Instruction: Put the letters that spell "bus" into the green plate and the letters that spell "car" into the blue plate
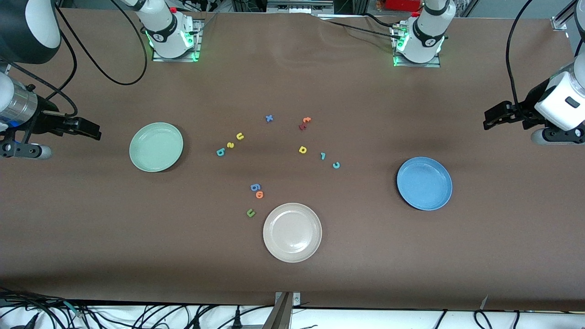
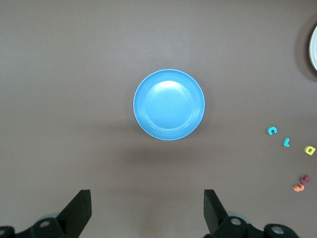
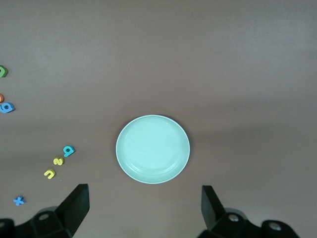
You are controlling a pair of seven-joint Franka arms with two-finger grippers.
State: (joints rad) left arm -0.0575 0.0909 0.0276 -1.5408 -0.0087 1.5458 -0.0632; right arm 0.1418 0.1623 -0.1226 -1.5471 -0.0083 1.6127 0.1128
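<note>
The green plate (image 1: 156,146) (image 3: 153,149) lies toward the right arm's end, the blue plate (image 1: 424,183) (image 2: 169,104) toward the left arm's end; nothing lies in either. Beside the green plate sit the teal b (image 1: 220,152) (image 3: 68,150), yellow s (image 1: 230,145) and yellow u (image 1: 240,136). Mid-table lie the yellow a (image 1: 302,149), teal r (image 1: 322,156) and teal c (image 1: 336,165) (image 2: 272,131). My right gripper (image 1: 93,130) (image 3: 144,206) hovers open off the green plate's outer side. The left gripper (image 1: 489,119) (image 2: 147,208) hovers open off the blue plate's outer side. Both hold nothing.
A beige-white plate (image 1: 292,232) sits nearest the front camera. Close to it lie a blue 6-like piece (image 1: 255,187), an orange letter (image 1: 259,194) and a dark green u (image 1: 250,212). A blue x (image 1: 269,118) and orange and red letters (image 1: 305,122) lie toward the bases.
</note>
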